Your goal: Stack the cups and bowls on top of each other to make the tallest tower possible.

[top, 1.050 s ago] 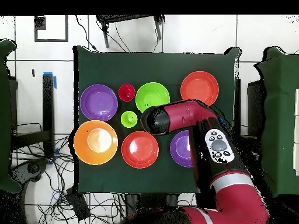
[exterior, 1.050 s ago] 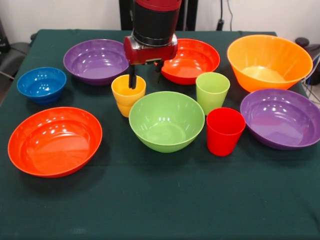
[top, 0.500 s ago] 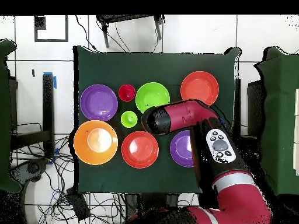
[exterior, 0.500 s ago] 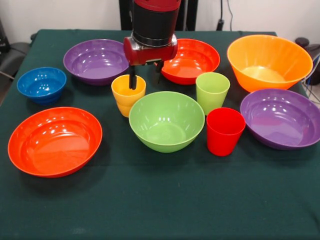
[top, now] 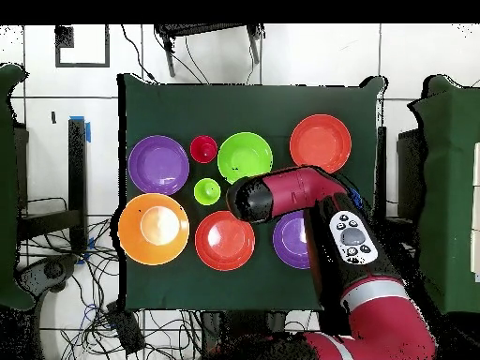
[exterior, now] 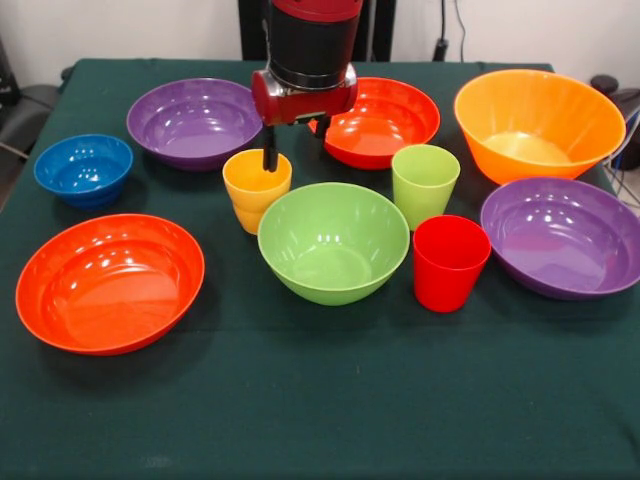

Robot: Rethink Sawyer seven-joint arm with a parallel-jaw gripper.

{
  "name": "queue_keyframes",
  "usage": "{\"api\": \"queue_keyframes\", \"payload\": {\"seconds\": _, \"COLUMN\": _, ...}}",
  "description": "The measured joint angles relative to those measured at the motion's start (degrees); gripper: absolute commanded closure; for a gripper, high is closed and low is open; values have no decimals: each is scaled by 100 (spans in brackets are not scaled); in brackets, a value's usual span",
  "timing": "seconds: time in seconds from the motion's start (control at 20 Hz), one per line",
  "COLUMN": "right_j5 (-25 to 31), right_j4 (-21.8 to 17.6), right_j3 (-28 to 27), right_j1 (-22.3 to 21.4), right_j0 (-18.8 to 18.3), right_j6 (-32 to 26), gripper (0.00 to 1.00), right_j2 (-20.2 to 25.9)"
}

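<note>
You see the gripper (exterior: 294,146) with its jaws apart above the yellow cup (exterior: 256,189). From overhead, the arm (top: 309,192) hides that cup and the blue bowl (exterior: 83,168).

Bright even light, soft shadows, glare spots on glossy bowls (exterior: 110,283) (mostly inside) — sharp focus

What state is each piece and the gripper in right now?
gripper: open, above the yellow cup's far rim.
yellow cup: upright, empty, unstacked.
green cup: upright, empty.
red cup: upright, empty.
green bowl: upright, empty.
blue bowl: upright, empty.
orange bowl: upright, empty.
purple bowls: upright, empty.
red-orange bowls: upright, empty.
</note>
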Motion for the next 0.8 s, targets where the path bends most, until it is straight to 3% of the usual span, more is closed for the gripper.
{"api": "queue_keyframes", "payload": {"seconds": 0.8, "right_j5": -1, "right_j4": -329, "right_j3": 237, "right_j1": -1, "right_j0": -51, "right_j6": 0, "gripper": 0, "right_j2": 1}}
